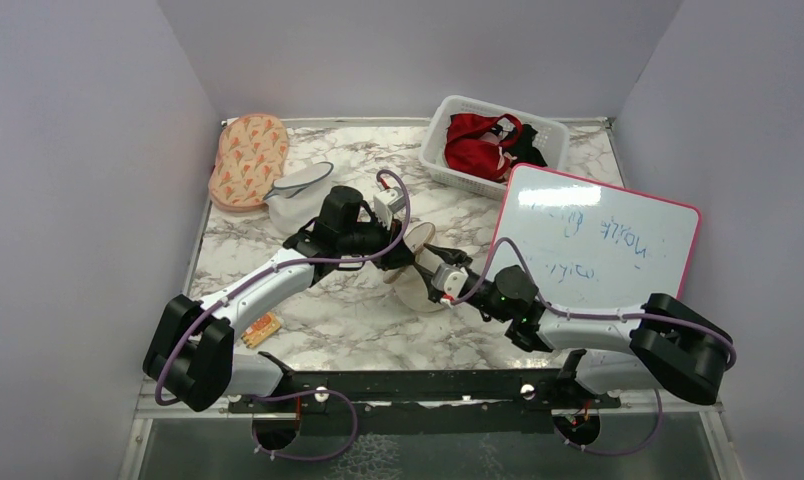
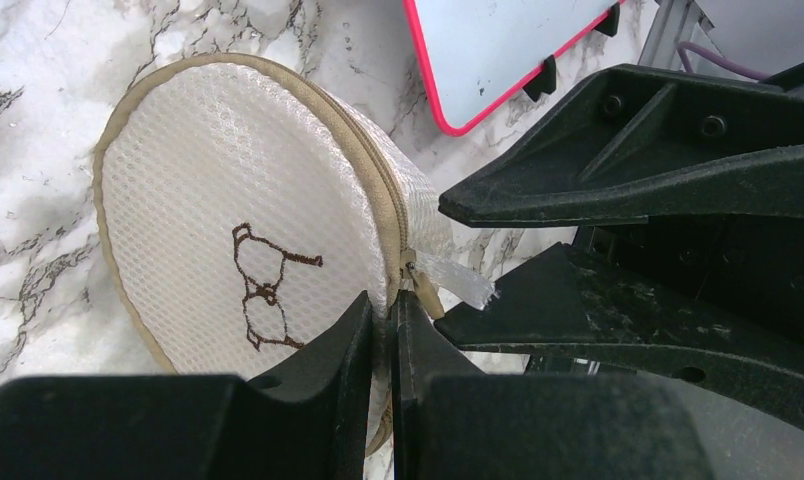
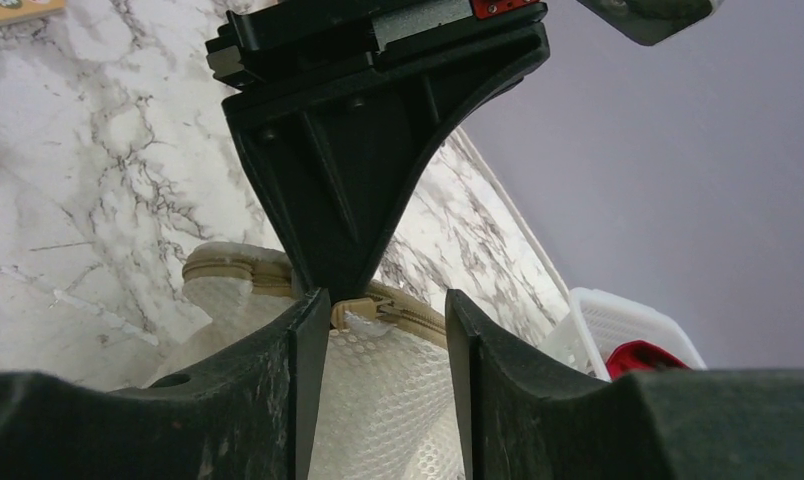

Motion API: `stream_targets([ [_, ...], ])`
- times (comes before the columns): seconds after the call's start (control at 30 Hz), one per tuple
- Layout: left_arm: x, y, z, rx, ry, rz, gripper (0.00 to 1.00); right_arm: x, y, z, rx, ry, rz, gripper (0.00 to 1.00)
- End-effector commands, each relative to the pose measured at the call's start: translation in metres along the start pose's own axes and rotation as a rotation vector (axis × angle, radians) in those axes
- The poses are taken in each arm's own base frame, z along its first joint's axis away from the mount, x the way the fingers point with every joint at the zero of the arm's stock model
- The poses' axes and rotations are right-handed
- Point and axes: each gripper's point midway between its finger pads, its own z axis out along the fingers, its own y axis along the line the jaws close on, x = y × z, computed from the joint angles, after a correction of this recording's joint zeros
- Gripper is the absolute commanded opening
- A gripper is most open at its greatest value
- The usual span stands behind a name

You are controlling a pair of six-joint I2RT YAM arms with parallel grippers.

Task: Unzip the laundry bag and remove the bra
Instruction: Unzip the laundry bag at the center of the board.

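Observation:
The cream mesh laundry bag (image 2: 228, 190) stands on edge on the marble table, its dark line drawing facing the left wrist camera. In the top view only a bit of the laundry bag (image 1: 418, 290) shows between the two arms. My left gripper (image 2: 391, 300) is shut on the bag's rim just below the zipper pull (image 2: 423, 290). My right gripper (image 3: 386, 300) is open, its fingers either side of the tan zipper pull (image 3: 363, 312) and apart from it. The zip looks closed. The bra is hidden.
A white basket (image 1: 448, 125) with a red garment stands at the back right. A pink-framed whiteboard (image 1: 598, 235) lies right of the bag. An orange-patterned pouch (image 1: 248, 160) and a white-grey pouch (image 1: 298, 190) sit back left. A small orange packet (image 1: 261, 328) lies near the left arm.

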Motion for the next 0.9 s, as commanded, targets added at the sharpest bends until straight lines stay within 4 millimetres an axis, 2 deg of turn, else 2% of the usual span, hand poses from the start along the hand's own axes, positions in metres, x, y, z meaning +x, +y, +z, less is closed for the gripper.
stream_targets([
  [0.0,-0.009,-0.012,-0.004,0.048,-0.032,0.027,0.0,-0.008,-0.021,0.0,0.101,-0.017,-0.014,0.43],
  [0.17,-0.01,-0.011,-0.005,0.045,-0.035,0.031,0.0,-0.005,-0.025,-0.005,0.127,-0.001,-0.012,0.36],
  [0.47,-0.011,-0.01,-0.005,0.036,-0.038,0.039,0.0,0.003,-0.03,-0.016,0.169,0.036,0.007,0.34],
  [0.67,-0.01,-0.01,-0.005,0.034,-0.037,0.041,0.0,0.001,-0.011,-0.008,0.068,0.016,0.012,0.31],
  [0.87,-0.01,-0.009,-0.005,0.032,-0.036,0.042,0.0,0.001,-0.003,-0.005,0.033,0.001,0.028,0.29],
])
